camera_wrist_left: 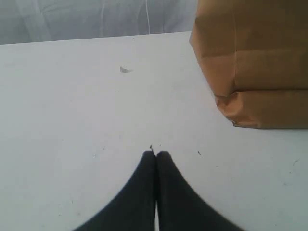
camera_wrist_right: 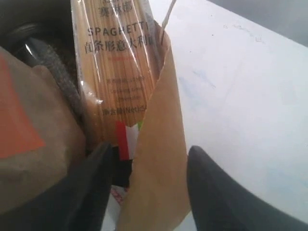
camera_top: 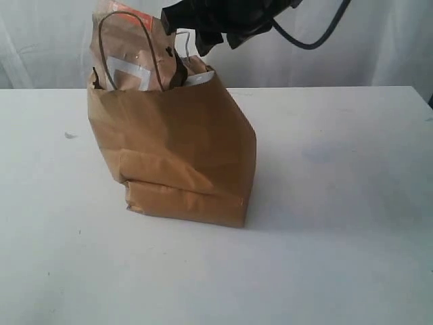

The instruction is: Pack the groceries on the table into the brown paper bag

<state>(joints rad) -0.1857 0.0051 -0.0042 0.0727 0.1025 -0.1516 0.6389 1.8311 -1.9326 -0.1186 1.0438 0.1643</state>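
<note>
The brown paper bag [camera_top: 183,156] stands upright on the white table [camera_top: 338,223]. A brown pouch with an orange strip [camera_top: 128,40] sticks out of its top. My right gripper [camera_top: 195,46] hangs over the bag's mouth. In the right wrist view it [camera_wrist_right: 151,154] is open and is above the bag's rim [camera_wrist_right: 161,159], with both fingers in the air. The spaghetti packet [camera_wrist_right: 118,62] stands inside the bag beside the pouch [camera_wrist_right: 33,144]. My left gripper [camera_wrist_left: 156,154] is shut on nothing, low over the table [camera_wrist_left: 72,120], with the bag [camera_wrist_left: 255,62] off to one side.
A small dark speck [camera_top: 70,135] lies on the table left of the bag and shows again as a speck [camera_wrist_left: 125,70] in the left wrist view. A cord handle [camera_top: 128,20] loops above the bag's rim. White curtains hang behind the table.
</note>
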